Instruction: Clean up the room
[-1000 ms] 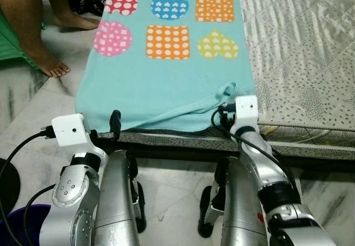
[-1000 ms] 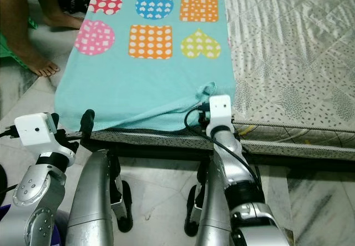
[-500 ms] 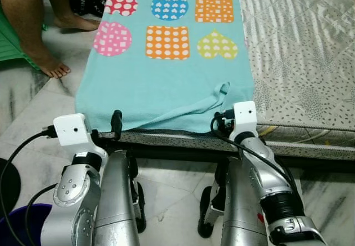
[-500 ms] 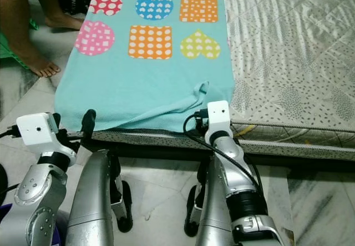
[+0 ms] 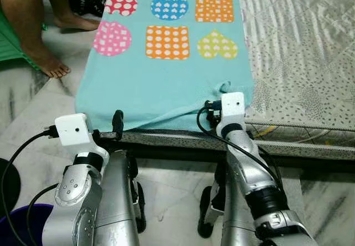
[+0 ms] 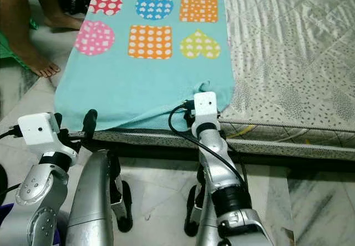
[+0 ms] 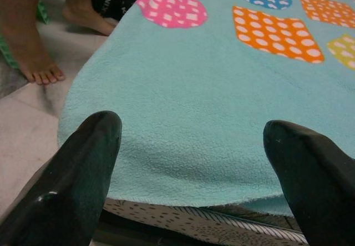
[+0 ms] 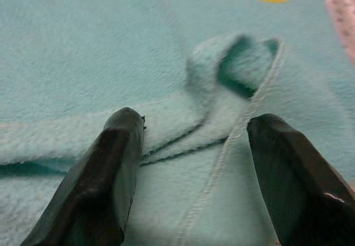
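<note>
A person's bare feet (image 5: pixel 47 63) stand on the marble floor (image 5: pixel 22 118) at 10 o'clock. The left gripper (image 7: pixel 194 162), fingers spread apart, hovers at the near edge of the teal blanket (image 5: pixel 161 85), touching nothing. The blanket, printed with dotted shapes, lies along the bed (image 5: pixel 299 63) from 12 o'clock. At 1 o'clock the right gripper (image 8: pixel 191 168), fingers apart, straddles the blanket's curled-up corner fold (image 8: pixel 233 68).

Bright, even daylight and sharp head views; the right wrist view blurs up close, shadows soft.
</note>
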`<state>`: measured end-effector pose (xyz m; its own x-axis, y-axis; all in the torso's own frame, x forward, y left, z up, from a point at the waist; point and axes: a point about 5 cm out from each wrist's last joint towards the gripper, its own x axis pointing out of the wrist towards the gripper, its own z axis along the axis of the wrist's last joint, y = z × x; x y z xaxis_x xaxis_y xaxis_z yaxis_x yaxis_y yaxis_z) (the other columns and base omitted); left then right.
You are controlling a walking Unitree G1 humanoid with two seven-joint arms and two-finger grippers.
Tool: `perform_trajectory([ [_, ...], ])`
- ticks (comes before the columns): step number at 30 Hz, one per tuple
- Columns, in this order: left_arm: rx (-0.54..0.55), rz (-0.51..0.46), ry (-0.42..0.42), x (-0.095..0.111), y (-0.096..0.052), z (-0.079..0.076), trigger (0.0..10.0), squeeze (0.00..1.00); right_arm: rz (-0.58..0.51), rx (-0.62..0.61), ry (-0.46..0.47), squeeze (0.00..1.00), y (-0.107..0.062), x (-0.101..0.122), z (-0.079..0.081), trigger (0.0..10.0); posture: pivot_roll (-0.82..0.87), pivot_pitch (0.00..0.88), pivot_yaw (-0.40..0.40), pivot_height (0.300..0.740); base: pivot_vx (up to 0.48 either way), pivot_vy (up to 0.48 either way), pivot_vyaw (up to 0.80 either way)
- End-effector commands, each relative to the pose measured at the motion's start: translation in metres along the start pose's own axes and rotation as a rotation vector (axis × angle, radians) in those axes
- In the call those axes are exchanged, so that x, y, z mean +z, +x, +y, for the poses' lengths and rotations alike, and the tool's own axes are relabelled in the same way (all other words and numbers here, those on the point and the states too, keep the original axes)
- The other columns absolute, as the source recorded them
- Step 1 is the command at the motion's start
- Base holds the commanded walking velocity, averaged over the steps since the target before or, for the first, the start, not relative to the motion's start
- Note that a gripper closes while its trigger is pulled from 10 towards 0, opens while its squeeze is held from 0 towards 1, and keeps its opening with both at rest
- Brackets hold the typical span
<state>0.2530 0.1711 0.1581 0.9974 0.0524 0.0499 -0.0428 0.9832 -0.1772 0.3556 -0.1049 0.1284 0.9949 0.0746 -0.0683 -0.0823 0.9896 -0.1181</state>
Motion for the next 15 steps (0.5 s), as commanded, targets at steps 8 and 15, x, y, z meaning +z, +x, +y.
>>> perform_trajectory([
  [8,0.021,0.021,0.009,-0.004,-0.005,0.003,10.0,0.0,0.106,-0.088,-0.054,0.0,0.01,-0.016,-0.015,0.5,0.16,0.354,-0.028,0.53,0.0,0.0,0.0],
  [15,0.019,0.021,0.009,-0.004,-0.004,0.003,10.0,0.0,0.105,-0.118,-0.053,0.0,0.014,-0.015,-0.028,0.9,0.16,0.353,-0.026,0.53,0.0,0.0,0.0],
])
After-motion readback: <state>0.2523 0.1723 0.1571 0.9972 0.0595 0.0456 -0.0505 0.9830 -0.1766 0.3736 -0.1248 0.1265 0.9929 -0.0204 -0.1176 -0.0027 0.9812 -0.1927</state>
